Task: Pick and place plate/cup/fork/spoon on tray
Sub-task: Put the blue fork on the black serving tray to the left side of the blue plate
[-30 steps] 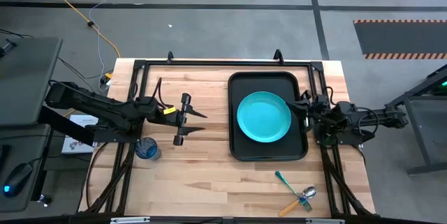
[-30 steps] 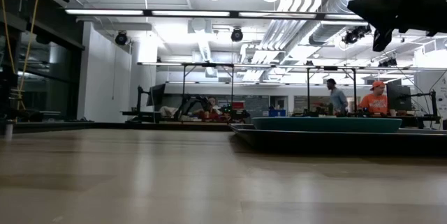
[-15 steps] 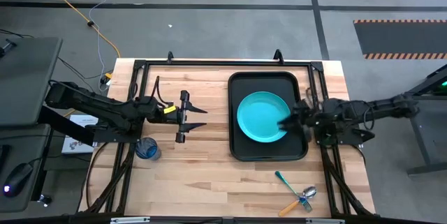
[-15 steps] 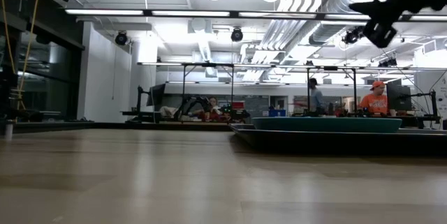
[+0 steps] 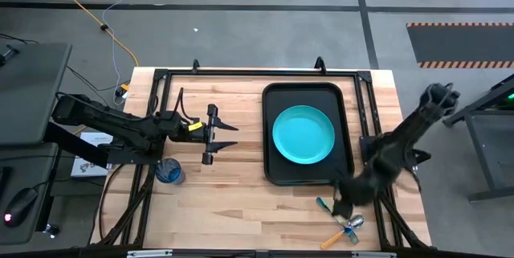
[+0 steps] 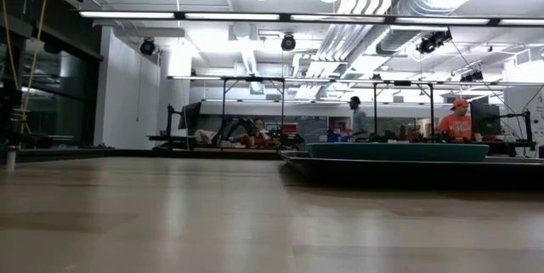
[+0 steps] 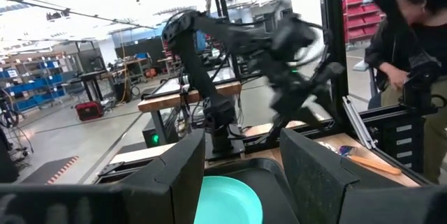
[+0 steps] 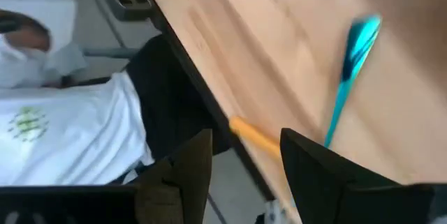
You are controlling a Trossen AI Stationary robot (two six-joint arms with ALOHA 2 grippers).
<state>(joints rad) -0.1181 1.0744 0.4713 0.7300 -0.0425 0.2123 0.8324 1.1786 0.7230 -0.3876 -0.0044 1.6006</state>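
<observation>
The turquoise plate (image 5: 303, 134) lies flat in the black tray (image 5: 277, 97) at the table's right half. The blue cup (image 5: 169, 171) stands at the table's left edge, near the front. The fork and spoon lie crossed at the near right, one with a teal handle (image 5: 324, 207), one with an orange handle (image 5: 333, 238). My right gripper (image 5: 341, 203) hovers open over the far side of them, off the tray's near edge; in its wrist view the teal handle (image 8: 353, 60) and orange handle (image 8: 253, 135) lie ahead of its fingers (image 8: 244, 175). My left gripper (image 5: 229, 137) waits open at mid-table, pointing at the tray.
A black metal frame (image 5: 257, 71) runs along the table's far edge and both sides. A person in a white shirt (image 8: 63, 133) stands past the table's edge near the utensils. Bare wood (image 5: 241, 210) lies between the cup and the utensils.
My right gripper has left the plate's right rim and swung quickly toward the table's near edge, ending over the fork and spoon. The plate stays flat in the tray.
</observation>
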